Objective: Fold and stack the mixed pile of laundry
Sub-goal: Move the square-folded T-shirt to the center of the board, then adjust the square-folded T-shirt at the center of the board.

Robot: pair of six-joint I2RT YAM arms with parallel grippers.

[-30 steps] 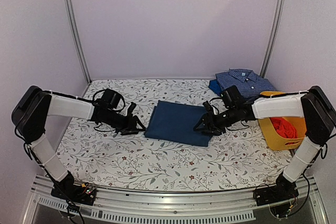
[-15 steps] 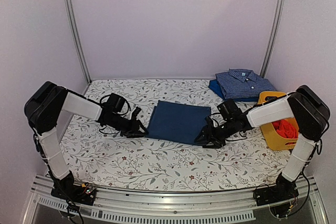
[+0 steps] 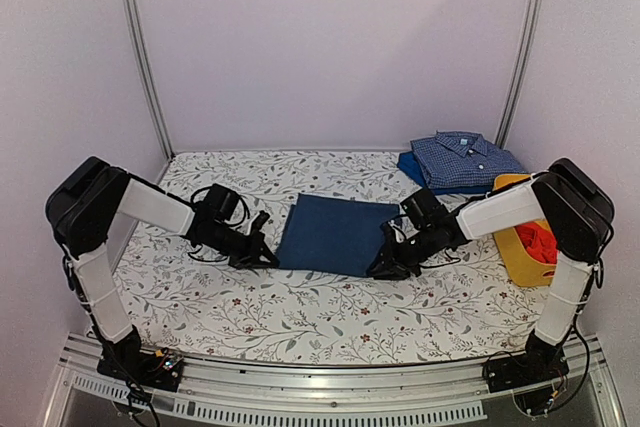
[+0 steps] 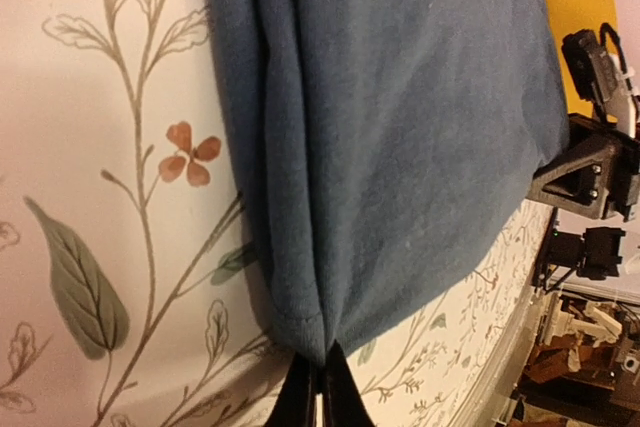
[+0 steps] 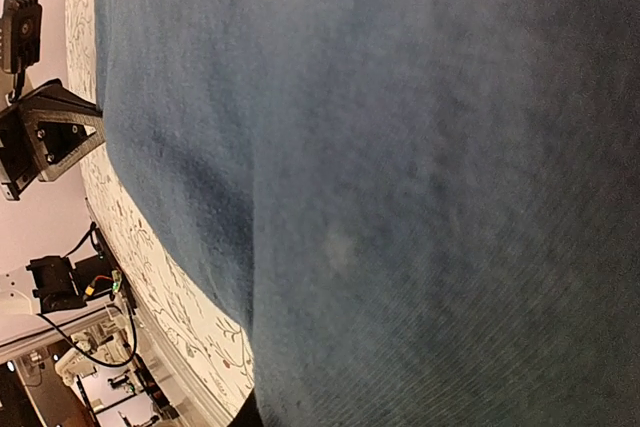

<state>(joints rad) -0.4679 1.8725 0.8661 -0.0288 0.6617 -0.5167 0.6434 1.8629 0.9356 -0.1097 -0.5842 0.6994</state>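
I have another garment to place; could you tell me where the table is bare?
Bare floral tablecloth along the near edge and behind the folded dark blue cloth. Crowded far right: blue checked shirt, yellow plastic basket.

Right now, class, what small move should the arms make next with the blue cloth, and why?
Probably draw the folded cloth slightly toward the near edge, to straighten it. The left gripper is shut on the near-left corner of the blue cloth; the right gripper sits at the near-right corner, its grip unseen.

A yellow basket (image 3: 520,263) stands at the right edge of the floral-patterned table (image 3: 300,312)
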